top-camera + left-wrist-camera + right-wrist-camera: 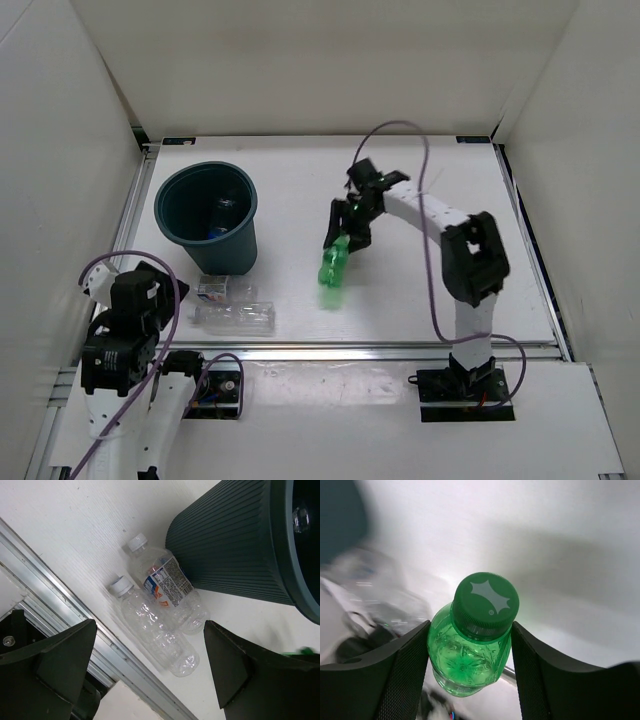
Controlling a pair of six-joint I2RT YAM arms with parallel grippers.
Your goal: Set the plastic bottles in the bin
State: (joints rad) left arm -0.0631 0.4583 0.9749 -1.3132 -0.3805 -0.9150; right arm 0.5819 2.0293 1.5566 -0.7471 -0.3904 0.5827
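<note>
The dark teal bin (pixel 168 215) stands at the left; a clear bottle with a blue label (pixel 222 214) lies inside it. Two clear bottles lie side by side in front of the bin, one labelled (pixel 165 580), one nearer the edge (pixel 155 630); both also show in the top view (pixel 235 317). My left gripper (pixel 150 680) is open and empty above the nearer one. My right gripper (pixel 470 652) is shut on the green bottle (pixel 467 655), just below its cap, and holds it mid-table in the top view (pixel 334 265).
An aluminium rail (pixel 400 352) runs along the table's near edge, right beside the two clear bottles. White walls close the table at the left, the back and the right. The ribbed wall of the bin (pixel 230 545) is close to the left gripper.
</note>
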